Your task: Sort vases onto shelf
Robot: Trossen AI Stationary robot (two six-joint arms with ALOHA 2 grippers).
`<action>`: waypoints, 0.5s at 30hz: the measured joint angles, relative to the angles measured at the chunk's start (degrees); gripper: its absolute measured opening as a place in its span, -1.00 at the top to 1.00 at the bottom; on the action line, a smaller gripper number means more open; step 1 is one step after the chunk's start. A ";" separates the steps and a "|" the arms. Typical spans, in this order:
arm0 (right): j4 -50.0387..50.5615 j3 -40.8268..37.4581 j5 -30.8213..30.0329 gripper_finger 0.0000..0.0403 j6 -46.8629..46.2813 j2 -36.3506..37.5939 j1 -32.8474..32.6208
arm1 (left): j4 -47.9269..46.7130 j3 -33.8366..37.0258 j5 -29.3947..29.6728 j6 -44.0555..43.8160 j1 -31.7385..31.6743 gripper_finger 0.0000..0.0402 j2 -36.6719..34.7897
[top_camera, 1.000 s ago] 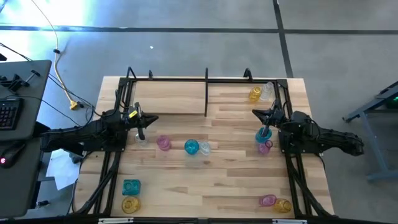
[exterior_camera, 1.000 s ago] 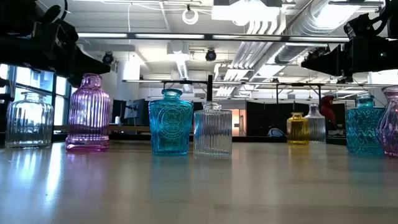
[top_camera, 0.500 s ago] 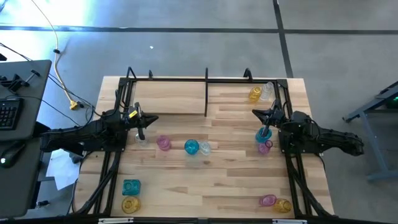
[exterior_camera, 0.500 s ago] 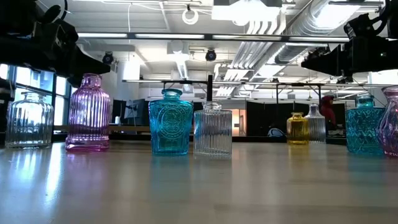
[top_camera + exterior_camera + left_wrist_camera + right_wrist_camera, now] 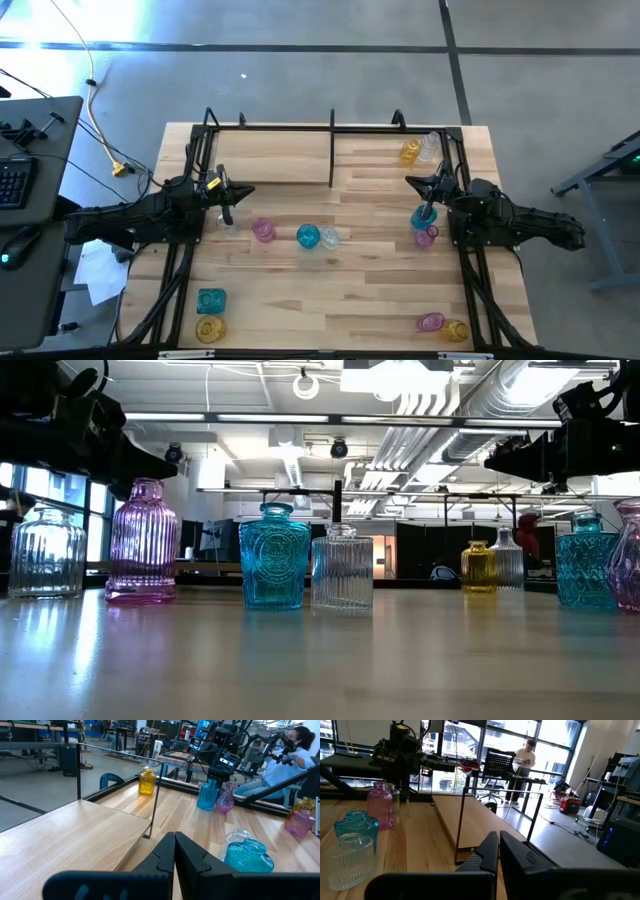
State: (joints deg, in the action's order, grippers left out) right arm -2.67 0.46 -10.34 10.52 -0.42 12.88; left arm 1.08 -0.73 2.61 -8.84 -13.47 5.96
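- Nothing has moved since the earlier frames; both arms stay parked at mid-desk.
- Left claw (image 5: 175,851) and right claw (image 5: 498,851): fingers together, holding nothing.
- Step in hand: judged pre-grasp. Next move calls for parting the fingers over a vase.
- Nearest row: ribbed pink vase (image 5: 141,543), embossed teal vase (image 5: 274,557), fluted clear vase (image 5: 342,568), all translucent glass.
- Farthest: shelf (image 5: 332,150), thin black rods over pale planks, with a yellow vase (image 5: 410,152) beside it.

Black rod shelf (image 5: 332,128) spans the left part of the tabletop's far edge; a yellow vase (image 5: 410,152) and clear vase (image 5: 431,145) stand beside it, far right. The other vases stand upright, scattered mid-table and in both near corners.
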 joint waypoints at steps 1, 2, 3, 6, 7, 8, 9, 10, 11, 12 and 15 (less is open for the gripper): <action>0.00 -0.01 0.00 1.00 -0.01 0.00 -0.01 | 0.00 0.02 0.00 0.00 0.02 1.00 -0.02; 0.00 0.00 0.01 1.00 0.00 -0.01 0.00 | 0.00 0.00 0.00 0.00 0.00 1.00 0.00; 0.00 -0.01 -0.01 1.00 0.00 -0.01 0.00 | 0.00 0.02 0.00 0.00 0.00 1.00 -0.01; -0.01 0.01 -0.01 1.00 0.00 -0.01 -0.01 | 0.00 0.02 0.00 0.00 0.02 1.00 -0.02; 0.00 0.00 0.00 1.00 -0.01 0.00 -0.01 | 0.02 0.02 0.00 0.00 0.00 1.00 -0.02; 0.01 -0.01 0.01 1.00 -0.02 0.01 -0.02 | 0.00 0.02 0.00 0.00 0.00 1.00 0.00; 0.01 -0.01 0.00 1.00 -0.01 0.01 -0.01 | 0.00 0.00 0.00 0.00 0.00 1.00 0.00; -0.01 0.01 -0.01 1.00 -0.02 -0.01 -0.02 | 0.01 0.00 0.00 0.00 0.00 1.00 -0.01; -0.01 -0.01 0.01 1.00 0.00 -0.01 0.00 | 0.01 0.00 0.00 0.00 0.01 1.00 -0.02; -0.01 0.01 0.01 1.00 0.00 -0.01 0.00 | 0.15 0.02 0.00 0.00 0.00 1.00 -0.01; -0.01 0.00 0.01 1.00 -0.01 -0.01 -0.02 | 1.10 0.00 0.00 0.00 0.00 1.00 -0.02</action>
State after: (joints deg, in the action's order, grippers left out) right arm -2.68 0.46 -10.33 10.51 -0.43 12.87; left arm 2.18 -0.73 2.61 -8.84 -13.47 5.93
